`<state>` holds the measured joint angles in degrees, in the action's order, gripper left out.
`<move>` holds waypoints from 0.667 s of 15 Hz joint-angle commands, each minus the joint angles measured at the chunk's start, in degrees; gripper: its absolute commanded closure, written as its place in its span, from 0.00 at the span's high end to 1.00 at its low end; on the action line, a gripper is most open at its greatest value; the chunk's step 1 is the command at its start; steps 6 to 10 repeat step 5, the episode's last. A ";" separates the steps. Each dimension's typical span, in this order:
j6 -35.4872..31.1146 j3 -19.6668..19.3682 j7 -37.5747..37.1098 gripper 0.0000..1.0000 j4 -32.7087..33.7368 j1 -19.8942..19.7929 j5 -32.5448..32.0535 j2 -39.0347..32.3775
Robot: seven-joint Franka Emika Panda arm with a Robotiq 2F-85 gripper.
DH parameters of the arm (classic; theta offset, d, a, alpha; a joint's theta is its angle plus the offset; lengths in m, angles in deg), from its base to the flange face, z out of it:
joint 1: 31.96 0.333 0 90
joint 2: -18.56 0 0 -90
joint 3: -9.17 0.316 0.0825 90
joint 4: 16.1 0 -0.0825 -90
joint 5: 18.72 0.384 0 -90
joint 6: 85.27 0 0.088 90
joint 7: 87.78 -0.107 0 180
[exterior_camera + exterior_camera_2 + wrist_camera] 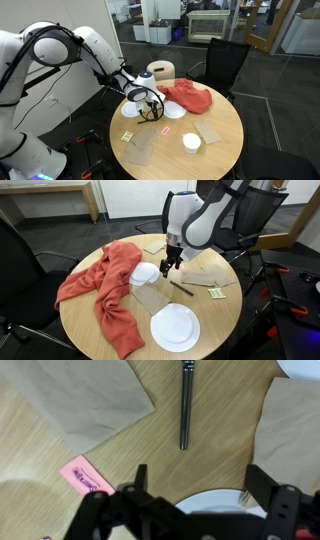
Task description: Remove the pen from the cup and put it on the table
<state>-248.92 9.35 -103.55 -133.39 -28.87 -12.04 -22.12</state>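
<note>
The pen is a thin dark stick lying flat on the light wood table, between two sheets of brown paper. It also shows in an exterior view, just beside my gripper. My gripper is open and empty. It hangs low over the table, near the pen but not touching it, in both exterior views. The small white cup stands apart, towards the table's near edge, with nothing showing in it.
A red cloth lies crumpled on the table. White plates sit near the gripper. Brown paper sheets and small sweetener packets lie flat. Black chairs surround the table.
</note>
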 commanded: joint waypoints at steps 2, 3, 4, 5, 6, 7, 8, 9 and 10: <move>0.16 -0.42 0.61 1.00 0.23 0.50 0.85 0.20; 0.16 -0.42 0.61 1.00 0.25 0.50 0.85 0.31; 0.16 -0.42 0.61 1.00 0.25 0.49 0.85 0.37; 0.16 -0.43 0.61 1.00 0.25 0.49 0.85 0.39; 0.16 -0.43 0.61 1.00 0.25 0.49 0.85 0.39; 0.16 -0.43 0.61 1.00 0.25 0.49 0.85 0.39; 0.16 -0.43 0.61 1.00 0.25 0.49 0.85 0.39; 0.16 -0.43 0.61 1.00 0.25 0.49 0.85 0.39; 0.16 -0.43 0.61 1.00 0.25 0.49 0.85 0.39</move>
